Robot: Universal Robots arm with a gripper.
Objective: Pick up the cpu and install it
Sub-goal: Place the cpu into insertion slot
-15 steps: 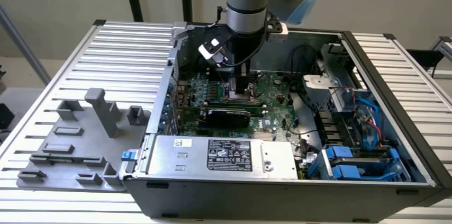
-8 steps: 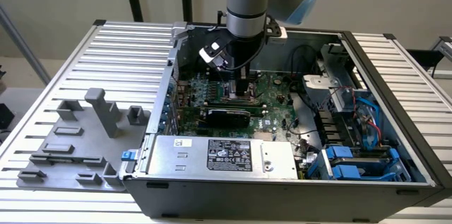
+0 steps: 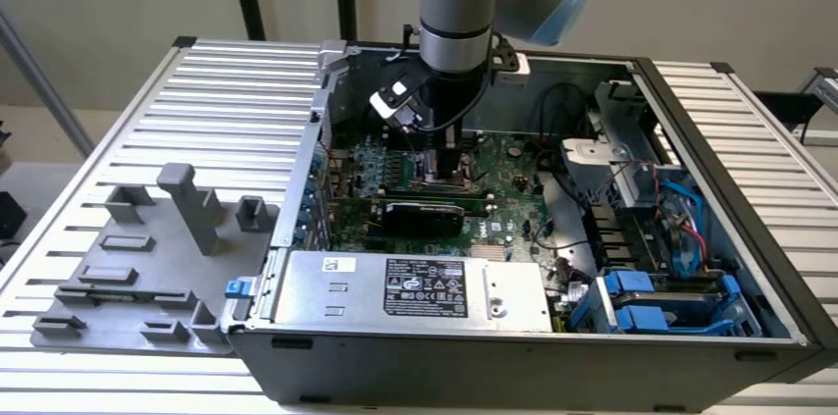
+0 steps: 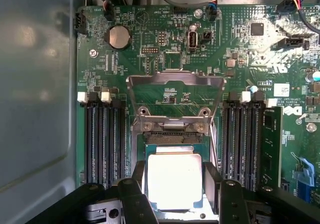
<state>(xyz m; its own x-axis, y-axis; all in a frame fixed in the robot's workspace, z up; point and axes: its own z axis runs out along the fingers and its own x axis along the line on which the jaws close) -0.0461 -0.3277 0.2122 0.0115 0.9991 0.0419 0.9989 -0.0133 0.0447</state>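
Between wrist-view jaws, clamped cpu (image 4: 174, 180)

Silver arm (image 3: 454, 3) with pale-blue joint caps, black claw (image 4: 175, 180)

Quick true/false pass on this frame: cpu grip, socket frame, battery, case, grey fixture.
1. The gripper is closed on the cpu, with a finger against each side. True.
2. The socket's metal load frame is clamped down over the cpu. False: it is flipped open and lies clear of the cpu.
3. A coin cell battery sits on the motherboard. True.
4. The computer case has its cover on. False: it is open, with the motherboard exposed.
5. The grey fixture lies on the exterior view's right of the case. False: it lies on the exterior view's left.
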